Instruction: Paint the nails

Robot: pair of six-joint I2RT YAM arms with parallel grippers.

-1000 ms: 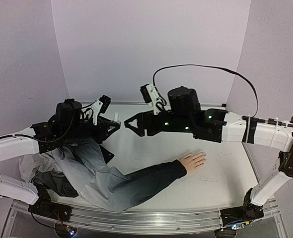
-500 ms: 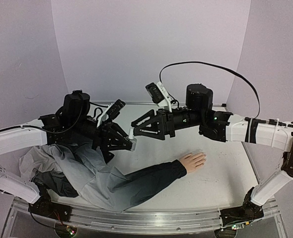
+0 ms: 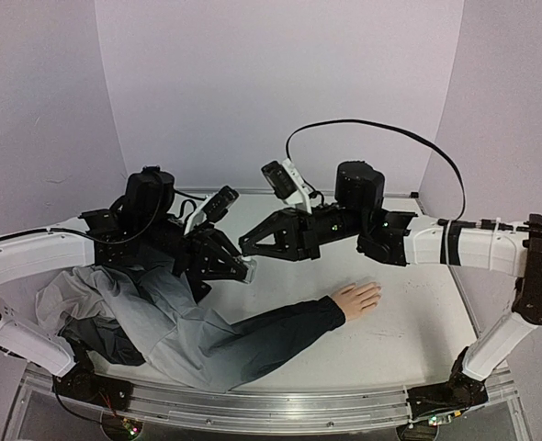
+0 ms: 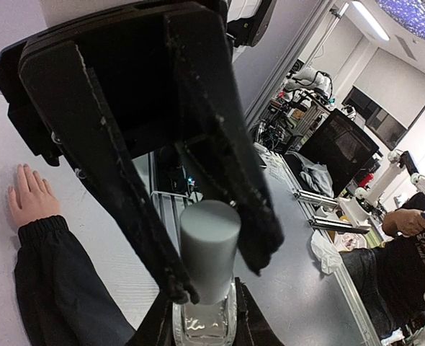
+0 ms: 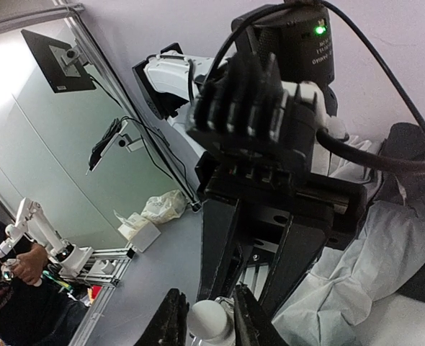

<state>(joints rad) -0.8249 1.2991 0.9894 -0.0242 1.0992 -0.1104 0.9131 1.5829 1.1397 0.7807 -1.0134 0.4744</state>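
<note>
The nails point(image 3: 376, 291) sit at the fingertips of the pale mannequin hand point(image 3: 356, 299); they are too small for us to make out singly. The hand lies flat on the tabletop point(image 3: 409, 335) at the end of a dark sleeve point(image 3: 280, 329), its fingers spread. Both pincers hang above the tabletop, well apart from the hand and on the sleeve's far side. We see the left pincer point(image 3: 247, 269) closed on the glass body of a small bottle point(image 4: 205, 328), holding it upright. The right pincer point(image 3: 245, 246) meets it from the opposite side, its fingers set narrowly on either side of the bottle's grey cap point(image 4: 209, 245). We cannot tell whether they press on it. A grey garment point(image 3: 152, 312) lies crumpled under the left arm.
</note>
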